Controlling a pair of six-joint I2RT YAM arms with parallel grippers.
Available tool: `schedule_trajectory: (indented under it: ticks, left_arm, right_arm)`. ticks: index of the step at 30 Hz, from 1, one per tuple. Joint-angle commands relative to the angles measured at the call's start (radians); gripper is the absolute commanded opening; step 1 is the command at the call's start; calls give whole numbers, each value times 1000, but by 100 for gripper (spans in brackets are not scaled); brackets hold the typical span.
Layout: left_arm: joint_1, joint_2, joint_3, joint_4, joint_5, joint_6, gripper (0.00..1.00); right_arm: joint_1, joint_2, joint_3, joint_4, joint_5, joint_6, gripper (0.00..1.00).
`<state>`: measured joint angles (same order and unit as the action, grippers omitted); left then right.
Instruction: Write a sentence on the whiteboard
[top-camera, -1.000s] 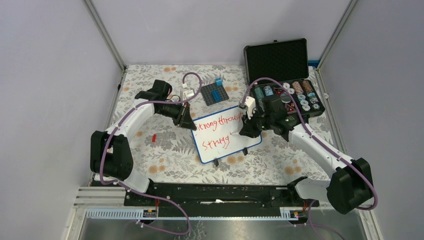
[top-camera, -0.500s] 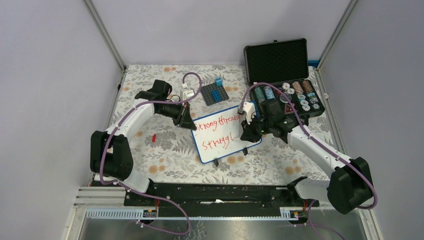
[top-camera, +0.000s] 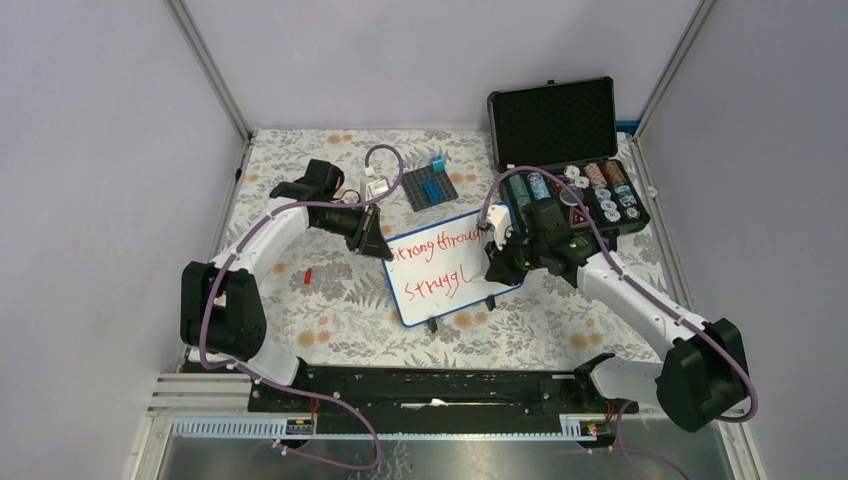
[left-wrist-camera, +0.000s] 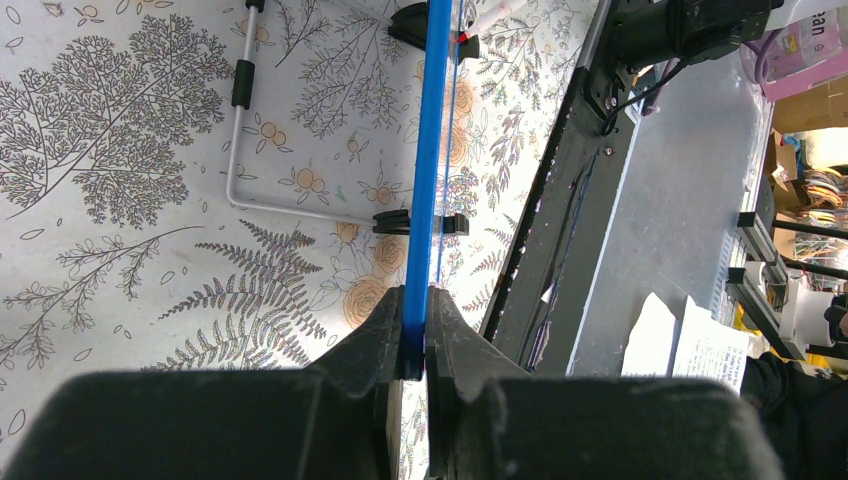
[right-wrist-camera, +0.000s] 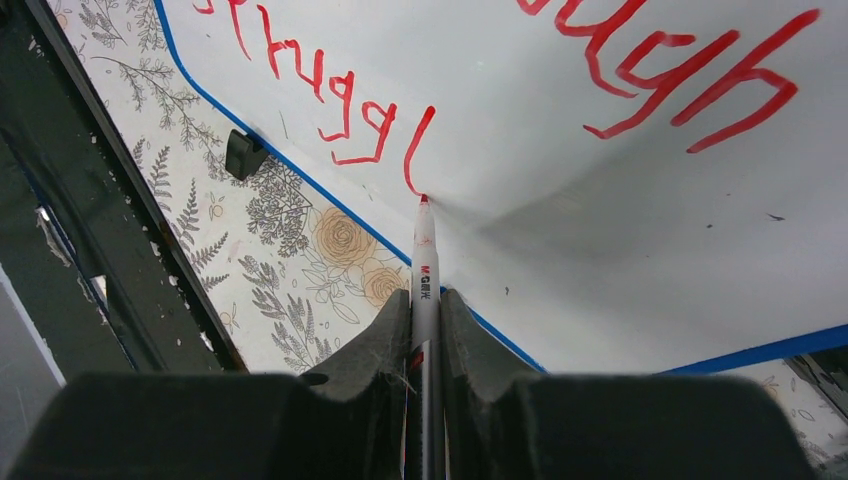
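Observation:
The whiteboard (top-camera: 450, 268), white with a thin blue rim and black feet, lies mid-table bearing red writing: "Strong through" above "Struggl". My left gripper (top-camera: 380, 243) is shut on its upper left edge; in the left wrist view the blue rim (left-wrist-camera: 428, 150) runs edge-on from between the jaws (left-wrist-camera: 414, 340). My right gripper (top-camera: 492, 270) is shut on a red marker (right-wrist-camera: 424, 262). The marker's tip touches the whiteboard (right-wrist-camera: 620, 230) at the foot of the last "l", near its lower blue rim.
An open black foam-lined case (top-camera: 565, 150) with poker chips stands at the back right. A dark baseplate with blue bricks (top-camera: 430, 186) and a small white item (top-camera: 377, 188) lie behind the board. A small red piece (top-camera: 308, 275) lies at the left. The black rail (top-camera: 440, 385) runs along the near edge.
The right gripper has added an "l" after "Strugg" and moved slightly down. The left arm has held still.

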<state>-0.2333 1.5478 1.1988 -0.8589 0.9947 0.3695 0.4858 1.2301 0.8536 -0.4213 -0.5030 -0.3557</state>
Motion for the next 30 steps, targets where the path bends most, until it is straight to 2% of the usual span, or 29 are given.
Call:
schedule_trajectory:
  ticks: [1,13,30]
  left_arm:
    - [-9,10,21,31,-65,40,0]
    - [-9,6,21,32,-67,39,0]
    - [-9,4,17,32,-69,40,0]
  right_arm:
    - [-4,-49,61,-17,27,-12,0]
    - [-4,-14,57,13,6,-8,0]
    - [-22,-12,51,16,76,-24,0]
